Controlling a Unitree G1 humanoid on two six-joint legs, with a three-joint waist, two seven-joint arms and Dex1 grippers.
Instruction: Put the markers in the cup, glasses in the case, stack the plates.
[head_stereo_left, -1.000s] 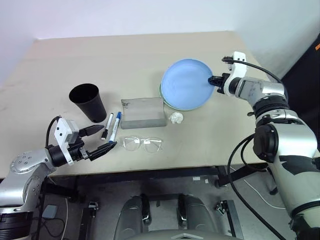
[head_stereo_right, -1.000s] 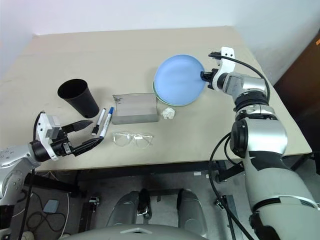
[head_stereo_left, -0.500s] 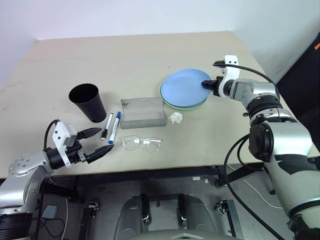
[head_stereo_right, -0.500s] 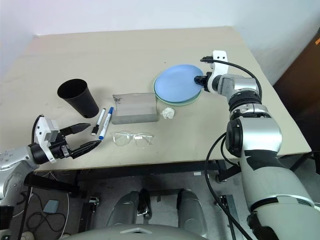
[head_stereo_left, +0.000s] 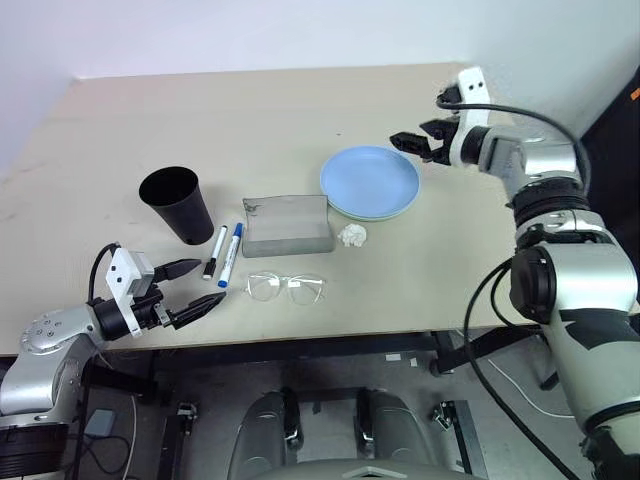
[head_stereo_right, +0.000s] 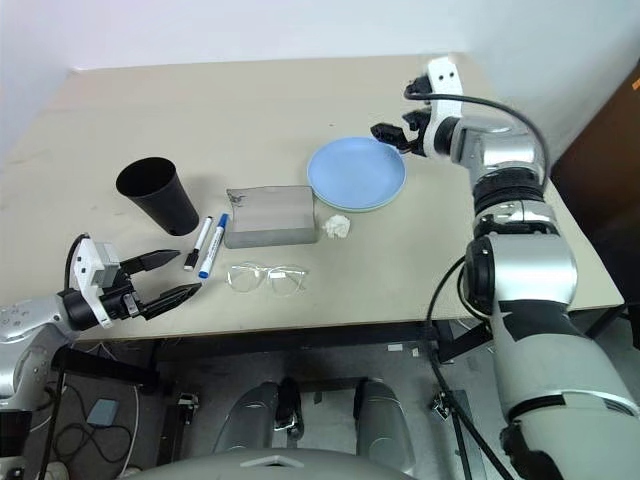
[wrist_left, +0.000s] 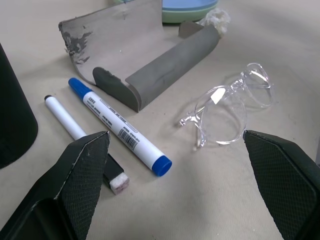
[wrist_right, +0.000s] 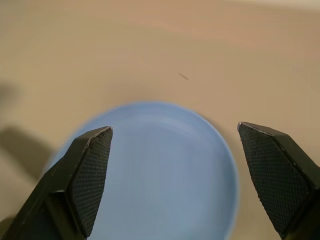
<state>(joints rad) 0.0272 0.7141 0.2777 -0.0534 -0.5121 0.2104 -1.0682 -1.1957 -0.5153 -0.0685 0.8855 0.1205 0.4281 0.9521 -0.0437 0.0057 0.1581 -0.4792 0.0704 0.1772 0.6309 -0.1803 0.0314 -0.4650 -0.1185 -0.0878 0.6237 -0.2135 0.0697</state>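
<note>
Blue plate (head_stereo_left: 370, 181) now dropped flat on green plate (head_stereo_left: 385, 215), right gripper (head_stereo_left: 412, 143) lifted off, spread and empty at its 1 o'clock; left gripper (head_stereo_left: 197, 288) spread, empty; markers (head_stereo_left: 224, 254), glasses (head_stereo_left: 285, 288) still out.

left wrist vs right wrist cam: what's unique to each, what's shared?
Left wrist only: the two markers lying side by side, the glasses on the table, the open grey case, the cup's black wall, the paper wad, a green plate rim, and the open left claw.
Right wrist only: the open right claw above the plate, and bare table beyond.
Both: the blue plate.
</note>
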